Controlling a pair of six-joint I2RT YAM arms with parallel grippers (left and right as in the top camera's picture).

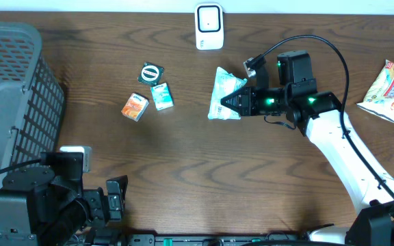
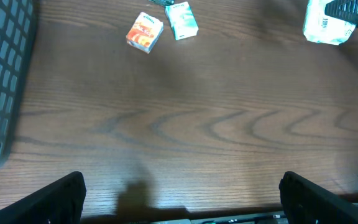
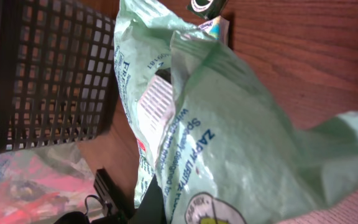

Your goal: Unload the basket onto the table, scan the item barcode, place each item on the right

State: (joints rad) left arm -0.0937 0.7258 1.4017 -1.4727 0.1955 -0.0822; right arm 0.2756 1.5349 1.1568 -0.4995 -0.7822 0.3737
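Overhead, task's thing: the green packet (image 1: pixel 224 85) lies left of centre-right on the counter (image 1: pixel 204 178), just below the white scanner (image 1: pixel 209 26).
Overhead, right tool (image 1: pixel 228 103): pinched shut on the packet's lower right edge; whether the packet is lifted cannot be told.
Overhead, long axis: runs roughly from the scanner side toward the robot, slightly tilted.
Left wrist, left tool (image 2: pixel 182 186): fingers spread wide, nothing between them, well apart from the packet.
Left wrist, bystanders: an orange pack (image 2: pixel 145 32) and a teal pack (image 2: pixel 182 20) lie near each other.
Right wrist, facing: a striped white label (image 3: pixel 160 99), probably the barcode, shows on a creased panel turned toward this camera; basket (image 3: pixel 48 81) behind.
Risk, slip: the thin film is held by an edge only and may slide out when swung.
Risk, misread: creases across the label, or the label turned away from the scanner, could stop a read.
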